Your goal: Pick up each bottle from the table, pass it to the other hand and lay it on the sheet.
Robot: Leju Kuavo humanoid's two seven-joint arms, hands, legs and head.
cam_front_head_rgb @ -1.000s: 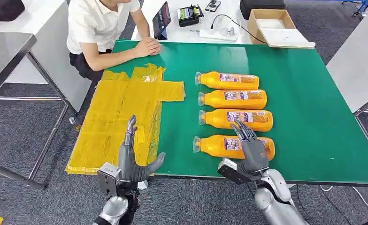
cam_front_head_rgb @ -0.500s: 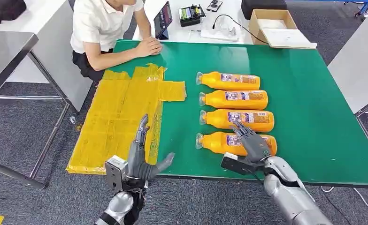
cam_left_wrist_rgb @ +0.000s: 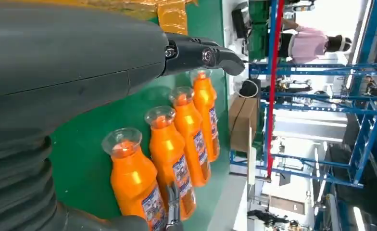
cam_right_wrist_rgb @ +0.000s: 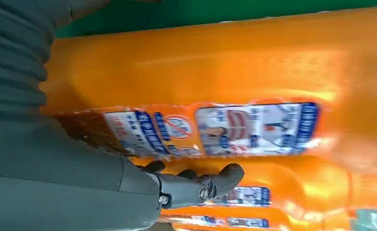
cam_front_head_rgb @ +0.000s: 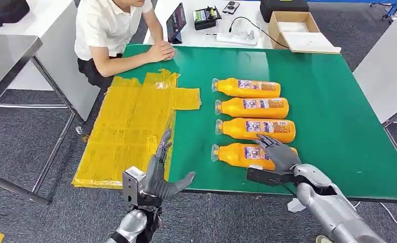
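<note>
We start at our right robot hand (cam_front_head_rgb: 279, 154), which rests over the labelled end of the nearest bottle (cam_front_head_rgb: 237, 155), the one closest to the counter's (cam_front_head_rgb: 338, 126) front edge. In the right wrist view the fingers (cam_right_wrist_rgb: 210, 185) reach across the far side of that bottle, at the seam with the next one, but we cannot tell whether they have closed into a real grip; the bottle lies flat on the counter, so we judge it not yet lifted.

Our left robot hand (cam_front_head_rgb: 161, 174) waits open, fingers spread and holding nothing, at the front edge of the counter, between the nearest bottle and the yellow sheet (cam_front_head_rgb: 130, 126).

Beyond the nearest bottle lie three more bottles (cam_front_head_rgb: 252, 107), side by side in a row, caps toward the sheet. The sheet, on the cap side of the row, carries no bottle.

So we judge the task at its start: nothing is delivered, four bottles remain, and the first pickup is only under way. Lift, handover and laying down are all ahead.

Past the sheet, a person (cam_front_head_rgb: 113, 30) sits at the counter's far corner, a hand on its edge.
</note>
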